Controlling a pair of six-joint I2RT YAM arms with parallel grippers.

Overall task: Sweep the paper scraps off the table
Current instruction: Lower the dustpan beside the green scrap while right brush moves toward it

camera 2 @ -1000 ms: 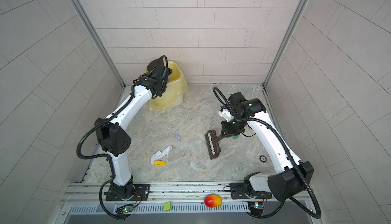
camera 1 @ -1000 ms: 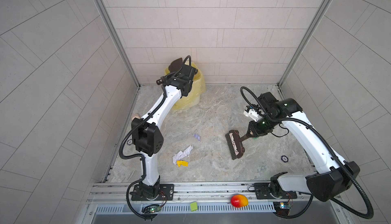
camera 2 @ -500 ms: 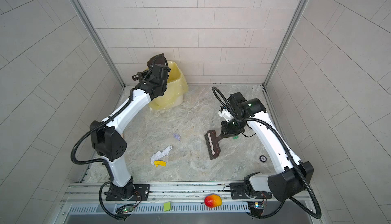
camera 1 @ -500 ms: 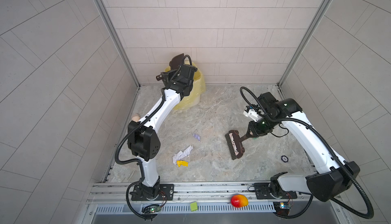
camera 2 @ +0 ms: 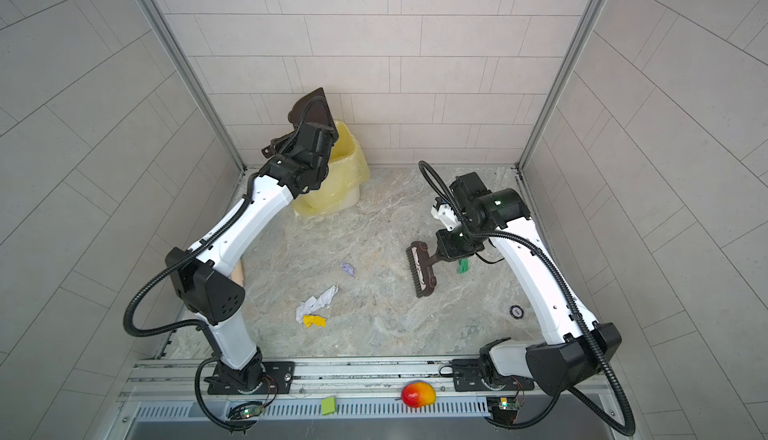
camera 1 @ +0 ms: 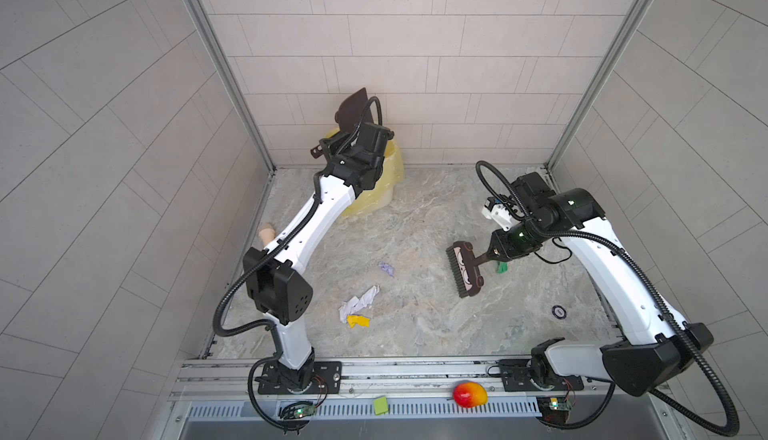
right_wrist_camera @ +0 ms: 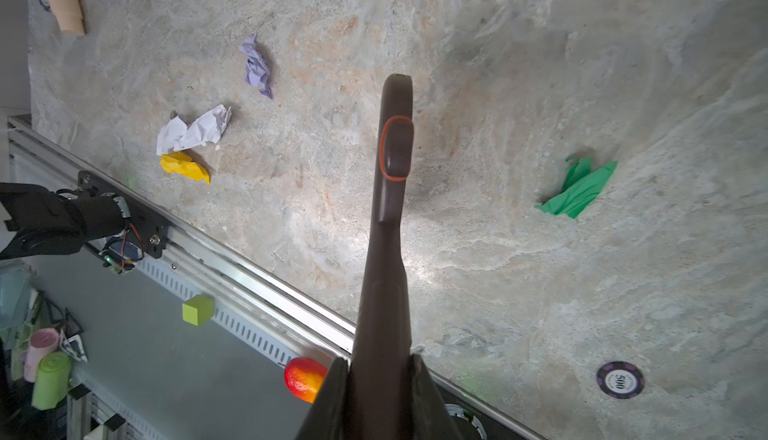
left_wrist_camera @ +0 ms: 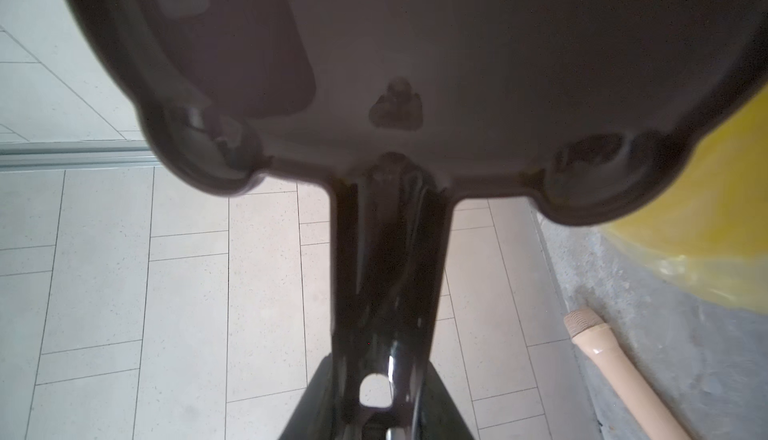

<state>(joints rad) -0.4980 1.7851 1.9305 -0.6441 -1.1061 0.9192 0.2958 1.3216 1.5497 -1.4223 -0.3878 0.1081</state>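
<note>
Four paper scraps [camera 2: 316, 301] are out on the table [camera 1: 415, 334] in both top views. Dead centre is the lavender scrap [camera 1: 386, 269], a small crumpled knot. Below and left of it is the white scrap [camera 1: 358, 303], the long one, its axis running from lower left up to upper right. The yellow scrap [camera 1: 358, 321] sits right against its lower end. Over at right of centre, the green scrap [camera 1: 503, 267] lies just beside the brush handle, under the right gripper [camera 1: 492, 253].

That right gripper is clenched on the handle of the brush [camera 1: 465, 269]. The handle points up and right into the jaws. The brush head's long axis runs steeply from upper left to lower right, with the bristles facing left toward the lavender and white scraps, well apart from them.

Upper middle of the frame, the left gripper [left_wrist_camera: 380, 409] is clamped around the handle of the dustpan [camera 1: 352, 112]. The pan is raised above the yellow bin [camera 1: 392, 164], wide end up against the back wall and handle pointing down.

A poker chip [camera 1: 559, 311] sits at lower right. A mango [camera 1: 469, 394] and a lime-green cube [camera 1: 380, 404] rest on the bottom rail.
</note>
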